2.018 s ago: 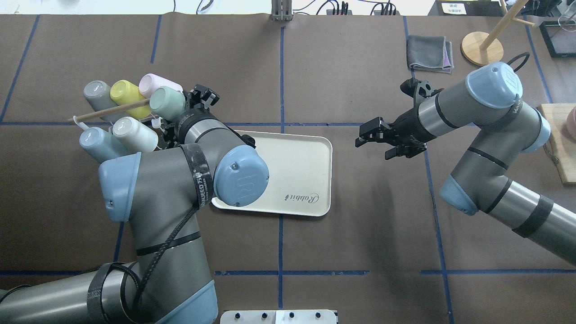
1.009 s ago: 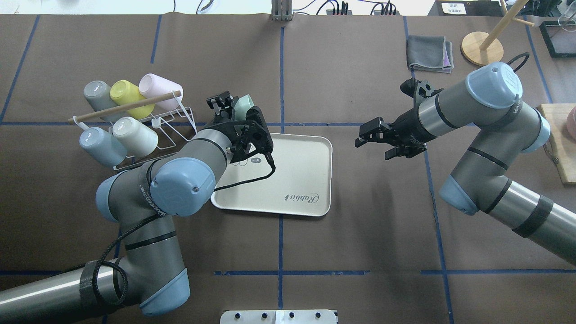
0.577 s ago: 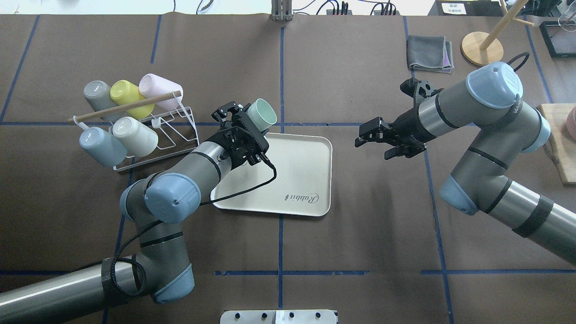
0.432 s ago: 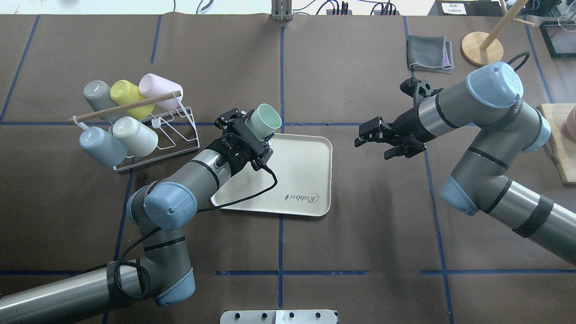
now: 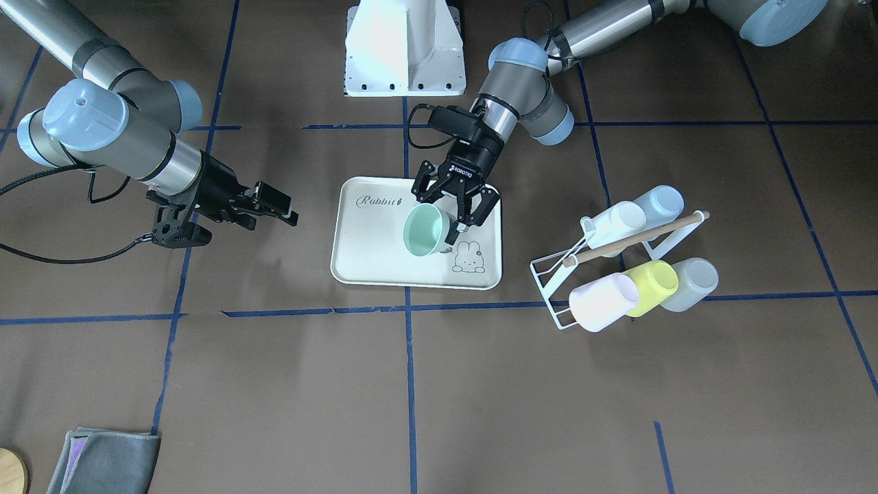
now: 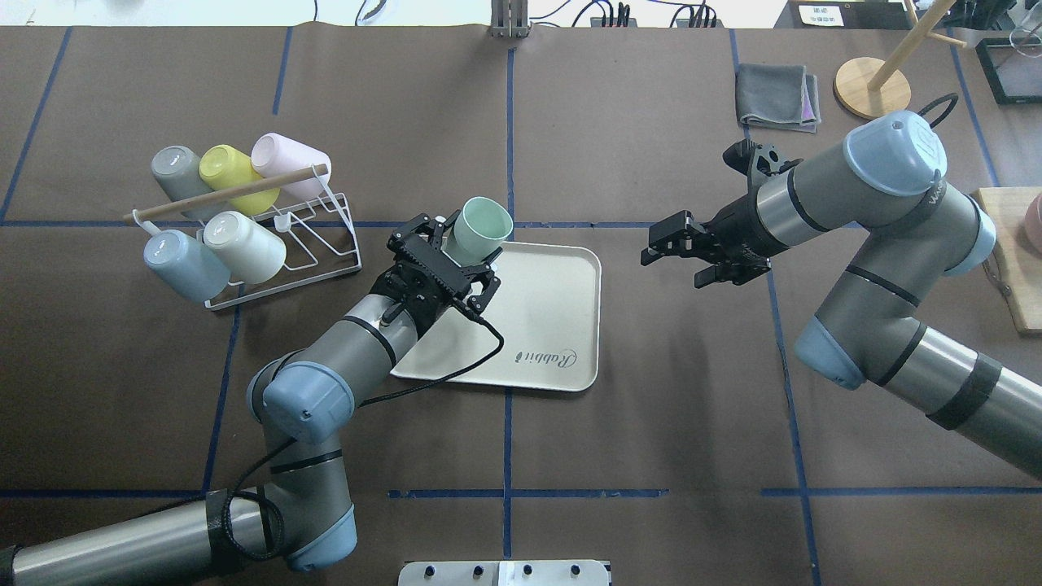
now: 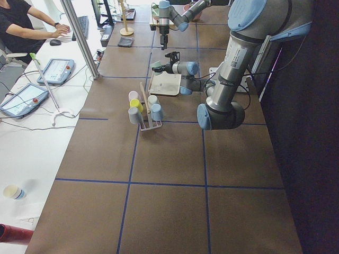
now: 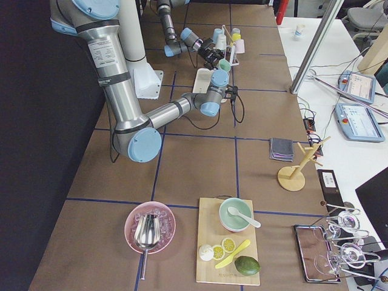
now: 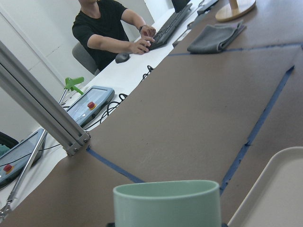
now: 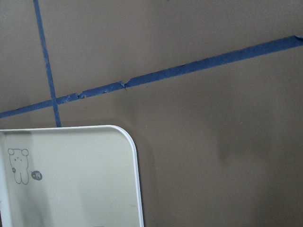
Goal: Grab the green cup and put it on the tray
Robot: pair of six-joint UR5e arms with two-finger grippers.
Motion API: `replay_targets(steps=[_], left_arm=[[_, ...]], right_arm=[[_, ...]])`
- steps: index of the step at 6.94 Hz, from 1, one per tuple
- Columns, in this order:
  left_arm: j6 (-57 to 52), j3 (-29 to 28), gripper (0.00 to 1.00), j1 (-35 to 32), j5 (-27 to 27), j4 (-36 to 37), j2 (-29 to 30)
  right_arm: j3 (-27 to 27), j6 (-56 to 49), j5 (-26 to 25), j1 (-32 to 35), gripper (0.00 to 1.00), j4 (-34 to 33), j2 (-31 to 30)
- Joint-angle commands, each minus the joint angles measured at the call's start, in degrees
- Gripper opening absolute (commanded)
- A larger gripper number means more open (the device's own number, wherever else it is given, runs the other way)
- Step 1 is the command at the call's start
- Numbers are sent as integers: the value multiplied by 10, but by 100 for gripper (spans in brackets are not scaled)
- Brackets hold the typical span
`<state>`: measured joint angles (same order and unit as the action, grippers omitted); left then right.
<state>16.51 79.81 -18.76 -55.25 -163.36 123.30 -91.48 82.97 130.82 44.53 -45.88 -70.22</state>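
The pale mint green cup hangs tilted over the tray's far corner nearest the rack, its open mouth showing. My left gripper is shut on its lower part. From the front, the green cup sits over the tray's middle, beside the bunny print, with the left gripper behind it. The left wrist view shows the cup's rim close up. The cream tray lies flat at table centre. My right gripper hovers open to the right of the tray, holding nothing.
A white wire rack left of the tray holds several cups on their sides, among them a yellow-green one and a light blue one. A folded grey cloth and a wooden stand sit at the far right.
My left gripper drew the green cup off the rack, swung it right over the tray and turned its mouth upward. The right arm stayed put.
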Motion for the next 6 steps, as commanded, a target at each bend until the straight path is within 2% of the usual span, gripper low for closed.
replay_targets(steps=[1,2,3,6], left_arm=[[2,-20,22,10,35,-13,11],[3,-32,33,16,35,-14,20],[4,-44,40,18,33,-14,25],[4,-70,40,27,25,-60,30]], right_arm=[[0,1,0,-1,100,0,1],[2,1,0,-1,100,0,1],[2,1,0,-2,100,0,1],[2,0,0,-3,100,1,1]])
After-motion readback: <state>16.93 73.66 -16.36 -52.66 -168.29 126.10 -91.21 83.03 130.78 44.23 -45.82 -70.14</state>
